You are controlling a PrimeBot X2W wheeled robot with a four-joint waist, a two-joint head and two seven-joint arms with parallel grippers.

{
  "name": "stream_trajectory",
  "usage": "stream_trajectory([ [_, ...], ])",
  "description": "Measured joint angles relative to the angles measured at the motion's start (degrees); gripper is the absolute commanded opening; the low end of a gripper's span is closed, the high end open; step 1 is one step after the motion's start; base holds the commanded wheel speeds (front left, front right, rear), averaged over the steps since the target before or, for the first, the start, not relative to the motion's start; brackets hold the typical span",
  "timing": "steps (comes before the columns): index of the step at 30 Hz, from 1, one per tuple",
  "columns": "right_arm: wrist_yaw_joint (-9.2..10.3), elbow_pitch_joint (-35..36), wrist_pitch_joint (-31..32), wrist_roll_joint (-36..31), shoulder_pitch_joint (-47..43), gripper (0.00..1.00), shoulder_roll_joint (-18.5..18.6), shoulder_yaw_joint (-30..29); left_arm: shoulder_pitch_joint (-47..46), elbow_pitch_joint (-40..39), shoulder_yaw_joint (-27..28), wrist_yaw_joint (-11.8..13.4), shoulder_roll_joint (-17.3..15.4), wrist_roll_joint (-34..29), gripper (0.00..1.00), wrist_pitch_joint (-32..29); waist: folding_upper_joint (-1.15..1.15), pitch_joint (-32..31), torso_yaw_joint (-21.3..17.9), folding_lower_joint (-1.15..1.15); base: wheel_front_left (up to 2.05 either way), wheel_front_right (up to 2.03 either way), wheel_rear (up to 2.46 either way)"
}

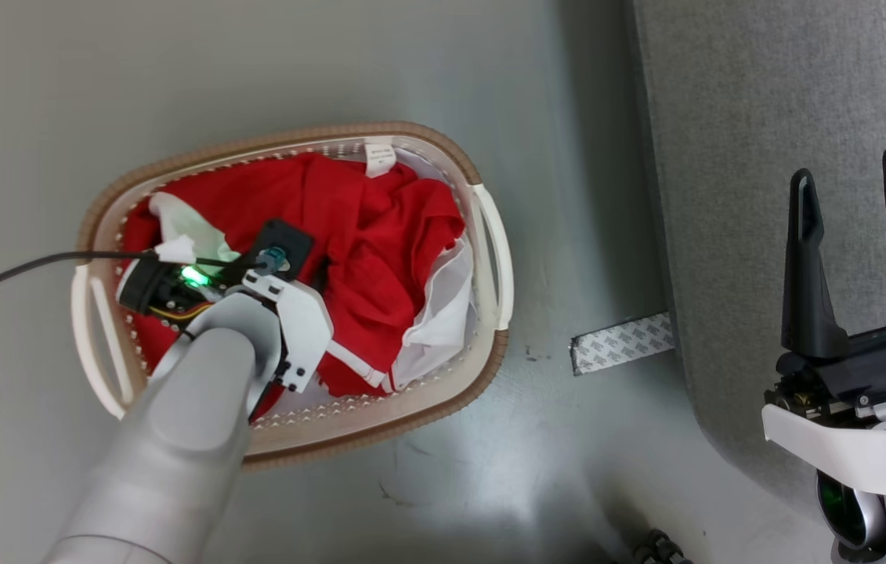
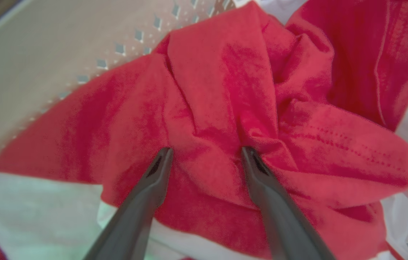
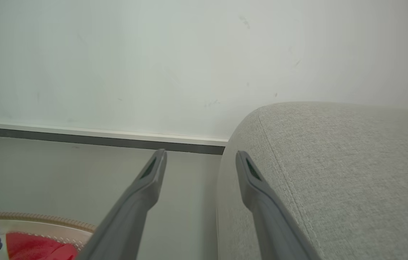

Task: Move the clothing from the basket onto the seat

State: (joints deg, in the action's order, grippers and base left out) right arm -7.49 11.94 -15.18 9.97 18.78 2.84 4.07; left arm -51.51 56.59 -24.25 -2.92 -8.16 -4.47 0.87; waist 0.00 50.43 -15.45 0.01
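From the head view, the bright red soft garment with white trim and panels lies crumpled inside the oval cream plastic laundry basket with perforated walls and a brown rim. It fills most of the basket and none of it is on the large grey fabric sofa, which stands well to the right of the basket. My pale left arm reaches down into the basket's left half, with its wrist over the red cloth. My right gripper hangs over the sofa edge, far from the basket, with its two dark fingers spread and nothing between them.

In the left wrist view, my left gripper has its fingers wide apart. The tips sit at the cloth with a raised red fold between them, near the basket's pale pierced wall. I judge the step in hand to be the pinch. To do it well, I should sink the tips a little deeper so they bracket several layers of that bunched ridge rather than one thin skin. Then I should shut firmly and lift straight up until the hem clears the basket's rim. A shallow bite could slip.

In the right wrist view, my right fingers stand apart beside the sofa's rounded edge, with the basket low at the left.
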Motion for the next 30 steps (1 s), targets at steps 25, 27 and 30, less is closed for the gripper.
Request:
stream_trajectory([
  [25,-0.04,-6.95,0.00,0.31,-7.50,1.00,-0.09,-4.47,10.86,-6.09,-1.91,-3.88,5.11,12.48,0.00,10.31,0.00,-19.90,4.92,-0.01,0.00,0.00,0.00],
  [27,-0.04,-7.90,0.00,0.14,-9.22,1.00,-0.05,-4.93,12.71,-8.92,-2.26,-4.04,5.15,13.62,0.00,9.73,0.00,-22.83,5.75,-0.02,0.00,0.00,0.00],
  [30,-0.04,-8.96,0.00,-0.30,-11.72,1.00,-0.04,-5.12,15.41,-13.81,-2.68,-4.05,5.25,15.75,0.00,8.34,0.00,-27.29,6.91,-0.02,0.00,0.00,0.00],
])
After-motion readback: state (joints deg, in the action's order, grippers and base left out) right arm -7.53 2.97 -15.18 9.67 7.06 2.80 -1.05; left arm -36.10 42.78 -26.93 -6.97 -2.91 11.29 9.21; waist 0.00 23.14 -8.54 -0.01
